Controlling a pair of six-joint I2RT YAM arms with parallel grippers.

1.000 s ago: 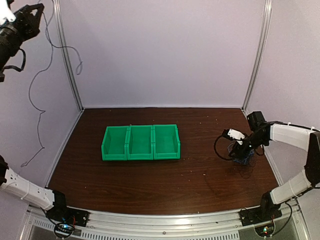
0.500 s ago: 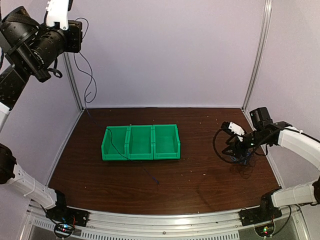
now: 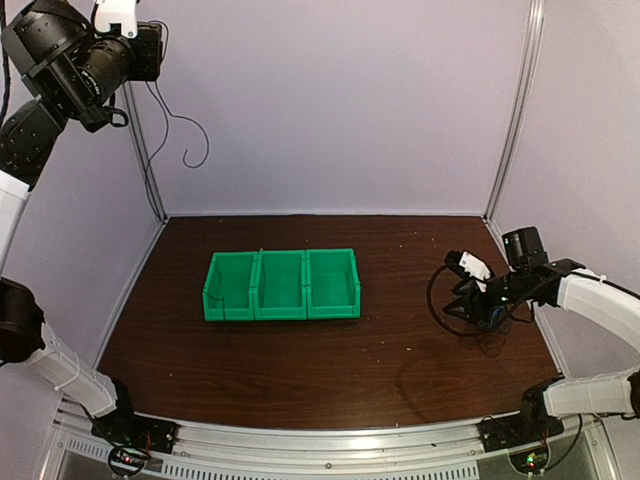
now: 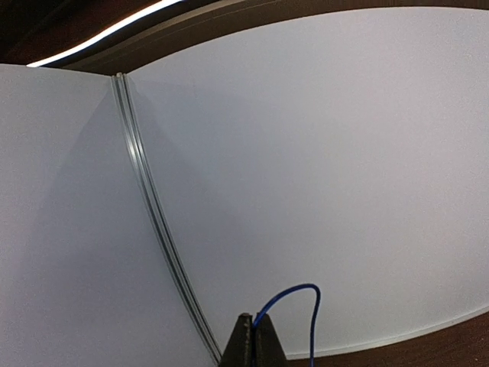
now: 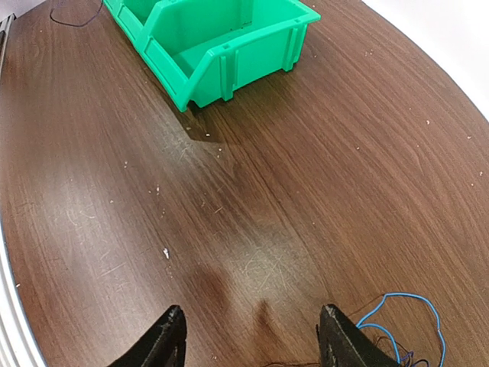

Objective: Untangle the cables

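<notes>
Several thin, curly cables (image 5: 401, 295), some blue, others black

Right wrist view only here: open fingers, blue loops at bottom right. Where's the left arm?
Observer: Raised high by the left rear post; the left gripper is nowhere near the table.
Operator: Holding anything?
Observer: It is shut on a blue cable.
Operator: Is that strand clear of my pile?
Observer: From above, yes: it dangles free, curling well above the table; the tangled cables lie under your right gripper.
</notes>
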